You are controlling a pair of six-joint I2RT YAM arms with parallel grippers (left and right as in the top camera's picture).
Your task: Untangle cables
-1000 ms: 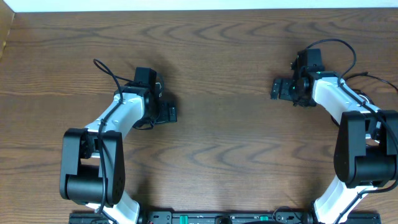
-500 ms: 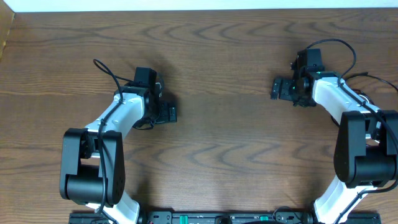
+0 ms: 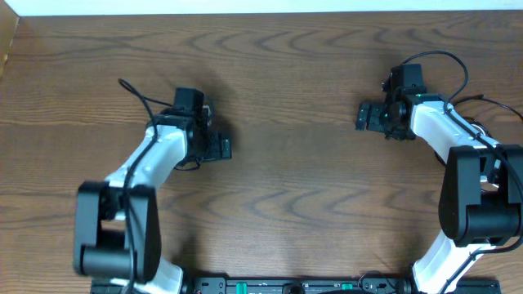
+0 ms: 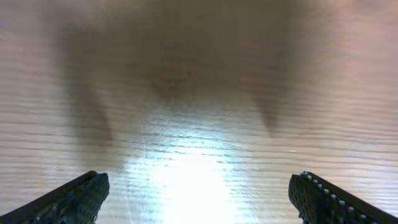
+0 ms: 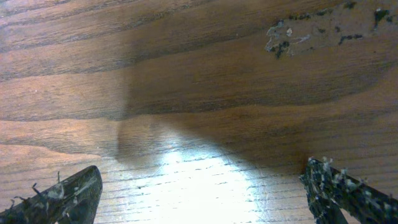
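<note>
A thin black cable shows at the right edge of the overhead view, beside my right arm. My left gripper (image 3: 221,147) sits low over the wooden table at the left-middle, open and empty; in the left wrist view its fingertips (image 4: 199,196) stand far apart over bare wood. My right gripper (image 3: 365,116) sits at the right, pointing left, open and empty; in the right wrist view its fingertips (image 5: 202,193) are wide apart over bare wood.
The dark wooden table (image 3: 286,73) fills the overhead view. A chipped, scuffed patch (image 5: 283,34) marks the wood ahead of the right gripper. The arms' own thick black wires loop near each wrist. The arm bases stand at the front edge.
The left arm has shifted slightly; its elbow and base link look moved a little to the left. The right arm has not moved.
</note>
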